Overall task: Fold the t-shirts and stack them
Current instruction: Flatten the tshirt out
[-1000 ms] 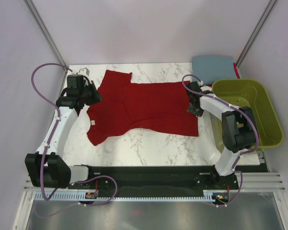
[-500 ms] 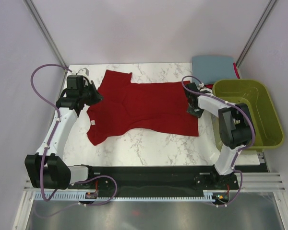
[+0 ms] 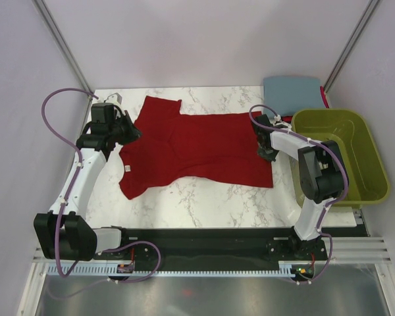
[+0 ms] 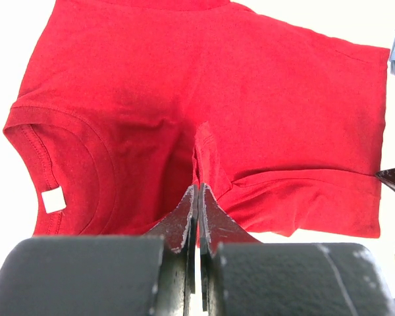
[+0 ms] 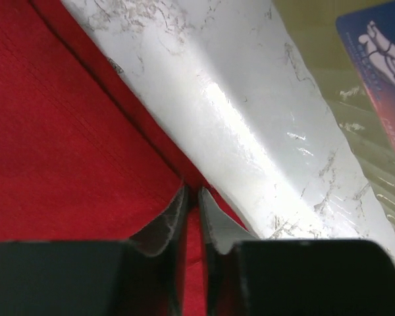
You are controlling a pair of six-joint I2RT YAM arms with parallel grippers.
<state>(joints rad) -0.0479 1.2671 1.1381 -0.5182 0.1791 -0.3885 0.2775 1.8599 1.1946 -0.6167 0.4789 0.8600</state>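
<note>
The dark red t-shirt (image 3: pixel 204 148) lies spread flat on the marble table, collar to the left, hem to the right. My left gripper (image 3: pixel 130 131) is shut and empty above the shirt by its left shoulder; the left wrist view shows the cloth (image 4: pixel 204 85) lying below the closed tips of the gripper (image 4: pixel 197 187). My right gripper (image 3: pixel 266 150) sits at the hem on the right, its jaws closed to a thin slit (image 5: pixel 191 191) with the red cloth's (image 5: pixel 59 145) edge between them. The slate blue-grey t-shirt (image 3: pixel 291 89) lies folded at the back right corner.
The olive-green basket (image 3: pixel 375 164) stands off the table's right edge, close beside my right arm; its wall shows in the right wrist view (image 5: pixel 309 26). A white tag (image 4: pixel 53 201) sits inside the collar. Bare marble (image 3: pixel 210 197) lies in front of the shirt.
My right arm's elbow has swung slightly left while its gripper stays at the hem. The left arm and the shirt have not visibly moved.
</note>
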